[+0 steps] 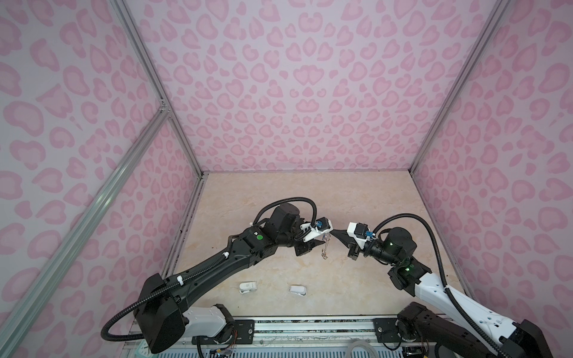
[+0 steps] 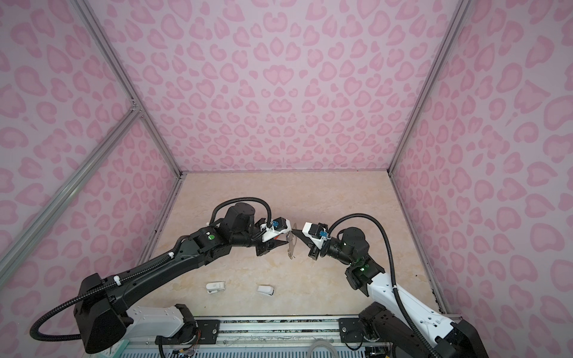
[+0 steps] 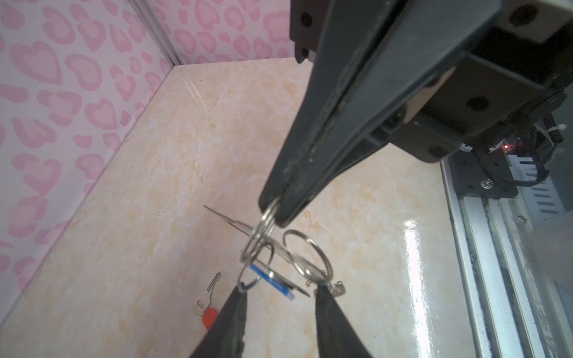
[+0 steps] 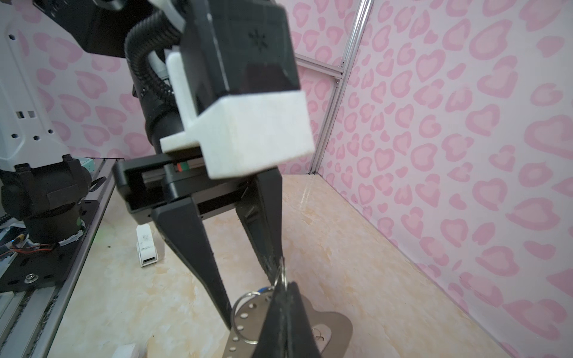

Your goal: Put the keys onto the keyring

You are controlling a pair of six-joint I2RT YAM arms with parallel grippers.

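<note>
The keyring (image 4: 339,324), a flat grey metal plate with a row of holes, hangs above the table between both arms and shows in both top views (image 1: 325,248). My right gripper (image 4: 280,297) is shut on one of its wire rings (image 3: 266,221). My left gripper (image 3: 281,289) is open, its fingertips (image 3: 242,289) against the rings hanging below. The blue-tagged key (image 3: 273,280) dangles from a ring between those fingertips, not pinched. The red-tagged key (image 3: 210,314) lies flat on the table under the left arm and is hidden in both top views.
Two small white plastic objects (image 1: 248,286) (image 1: 298,290) lie near the table's front edge. The pink patterned walls (image 1: 310,108) close in three sides. A metal rail (image 1: 310,325) with both arm bases runs along the front.
</note>
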